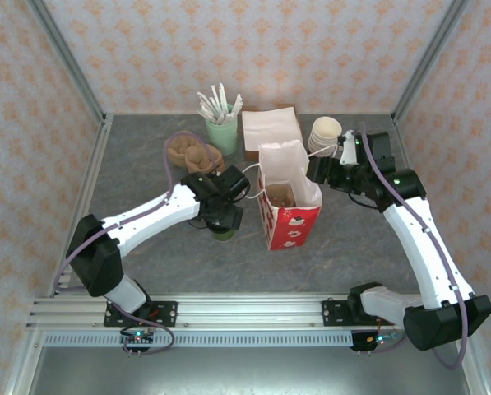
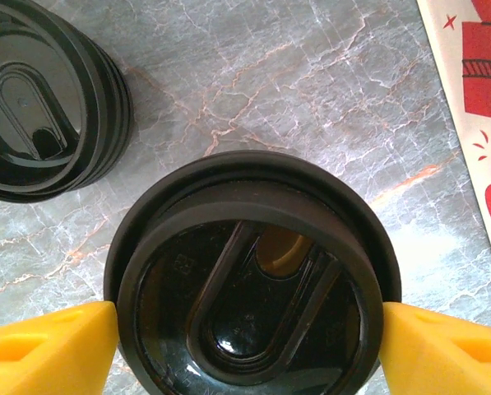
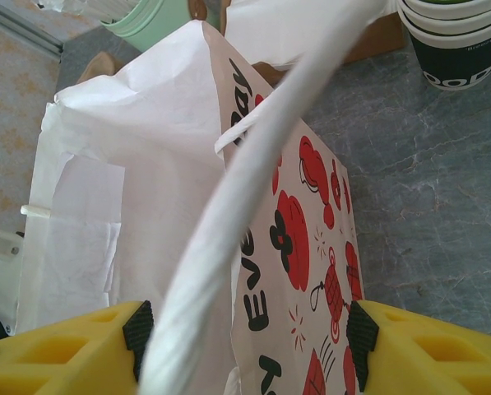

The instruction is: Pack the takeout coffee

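Observation:
The takeout coffee (image 2: 253, 296), a dark-green cup under a round black lid, stands on the grey table left of the red-and-white bag (image 1: 290, 216). My left gripper (image 2: 249, 329) reaches down over it, and its yellow fingers (image 2: 56, 346) touch the lid's rim on both sides. From above, the left gripper (image 1: 222, 216) covers most of the coffee (image 1: 223, 234). My right gripper (image 3: 245, 337) is open astride the bag's (image 3: 307, 247) right rim, one finger over the white inside and one outside, with the white handle (image 3: 253, 181) between them. It also shows from above (image 1: 321, 171).
A stack of black lids (image 2: 39, 99) sits just beyond the coffee. Along the back stand a mint cup with white sticks (image 1: 222, 132), white napkins (image 1: 271, 127), a stack of lidless cups (image 1: 325, 134) and brown cardboard pieces (image 1: 192, 152). Something brown (image 1: 280, 196) lies inside the bag.

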Motion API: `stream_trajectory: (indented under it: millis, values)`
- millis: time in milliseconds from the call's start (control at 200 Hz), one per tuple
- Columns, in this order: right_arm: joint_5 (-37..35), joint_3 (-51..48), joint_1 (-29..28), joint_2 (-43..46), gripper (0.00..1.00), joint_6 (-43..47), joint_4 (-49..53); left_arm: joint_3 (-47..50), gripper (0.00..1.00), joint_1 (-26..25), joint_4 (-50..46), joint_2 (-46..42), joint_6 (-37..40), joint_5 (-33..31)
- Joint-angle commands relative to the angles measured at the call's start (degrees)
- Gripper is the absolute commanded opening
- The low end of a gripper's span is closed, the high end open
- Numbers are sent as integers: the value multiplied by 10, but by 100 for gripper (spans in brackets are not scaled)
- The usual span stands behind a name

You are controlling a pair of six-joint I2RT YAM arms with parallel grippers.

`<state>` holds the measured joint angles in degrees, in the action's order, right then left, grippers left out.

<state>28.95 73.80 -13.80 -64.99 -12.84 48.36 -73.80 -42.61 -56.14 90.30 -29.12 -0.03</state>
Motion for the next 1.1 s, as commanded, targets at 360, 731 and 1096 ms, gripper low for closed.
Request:
stream_trajectory:
  millis: [360, 731, 1096]
  values:
    - [0, -4, 3, 14, 66, 1, -3, 9, 75, 7, -20, 32, -29, 16]
    - [0, -6, 3, 15, 66, 3, -3, 8, 70, 7, -21, 35, -22, 18]
    - [5, -6, 3, 14, 65, -1, -6, -13, 61, 7, -26, 8, -19, 7]
